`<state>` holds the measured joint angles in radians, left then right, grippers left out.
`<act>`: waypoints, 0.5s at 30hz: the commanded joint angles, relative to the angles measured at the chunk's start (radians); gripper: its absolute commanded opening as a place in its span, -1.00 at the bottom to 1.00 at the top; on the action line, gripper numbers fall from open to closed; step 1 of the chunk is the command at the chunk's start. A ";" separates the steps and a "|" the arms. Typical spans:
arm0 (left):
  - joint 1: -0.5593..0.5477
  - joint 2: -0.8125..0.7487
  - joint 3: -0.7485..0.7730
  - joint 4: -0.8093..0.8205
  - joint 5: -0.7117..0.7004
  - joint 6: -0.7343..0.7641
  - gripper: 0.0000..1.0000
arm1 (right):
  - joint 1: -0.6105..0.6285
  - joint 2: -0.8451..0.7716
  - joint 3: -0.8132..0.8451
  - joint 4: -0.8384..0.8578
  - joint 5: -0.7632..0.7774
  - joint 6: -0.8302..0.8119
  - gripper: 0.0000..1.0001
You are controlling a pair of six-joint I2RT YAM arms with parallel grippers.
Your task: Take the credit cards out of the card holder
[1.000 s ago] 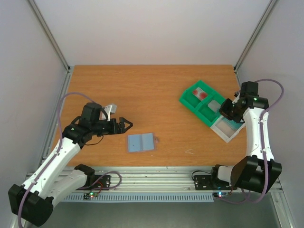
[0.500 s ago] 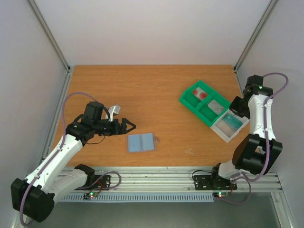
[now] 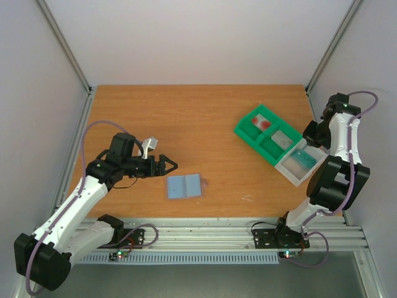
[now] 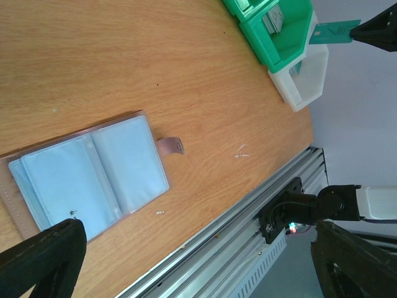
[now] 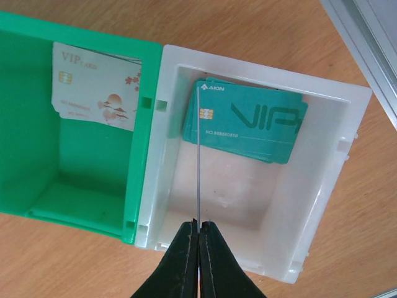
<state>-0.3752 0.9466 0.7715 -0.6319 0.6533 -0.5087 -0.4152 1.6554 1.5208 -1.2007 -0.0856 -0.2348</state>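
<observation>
Your card holder (image 3: 184,185) lies open on the table (image 3: 186,118), pockets apparently empty, with credit cards (image 5: 93,84) already in the tray (image 5: 146,180). Your right gripper (image 5: 199,233) pinches a teal card (image 4: 334,31) over the white bin (image 5: 248,192), so only dropping it seems left. Your left gripper (image 3: 169,163) gapes wide and empty beside the holder.

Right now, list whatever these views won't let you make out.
Held card: right wrist view, edge-on in the shut right gripper, face unreadable.
Card holder: left wrist view, one end cut off by the frame edge; glossy sleeves hide whether cards are inside.
Teal stack: right wrist view, the top card hides how many lie beneath.
</observation>
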 commanded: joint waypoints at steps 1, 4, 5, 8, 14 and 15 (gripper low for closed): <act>-0.001 -0.012 -0.008 0.038 0.025 0.002 0.99 | -0.004 0.025 0.011 -0.018 0.034 -0.029 -0.98; -0.001 -0.013 -0.008 0.031 0.023 0.005 0.99 | -0.004 0.039 -0.003 -0.001 0.018 -0.034 -0.98; -0.001 -0.012 -0.008 0.029 0.021 0.006 0.99 | -0.005 0.046 -0.007 0.004 0.003 -0.040 -0.98; -0.001 -0.014 -0.006 0.028 0.015 0.007 0.99 | -0.007 0.060 -0.016 0.027 -0.035 -0.048 -0.98; -0.001 -0.010 -0.003 0.027 0.008 0.008 0.99 | -0.017 0.100 -0.051 0.106 -0.106 -0.073 -0.98; -0.001 -0.012 -0.002 0.026 0.003 0.009 0.99 | -0.018 0.108 -0.056 0.115 -0.117 -0.076 -0.98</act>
<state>-0.3752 0.9466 0.7712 -0.6319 0.6586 -0.5083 -0.4217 1.7283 1.4879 -1.1427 -0.1368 -0.2756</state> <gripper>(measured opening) 0.994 0.016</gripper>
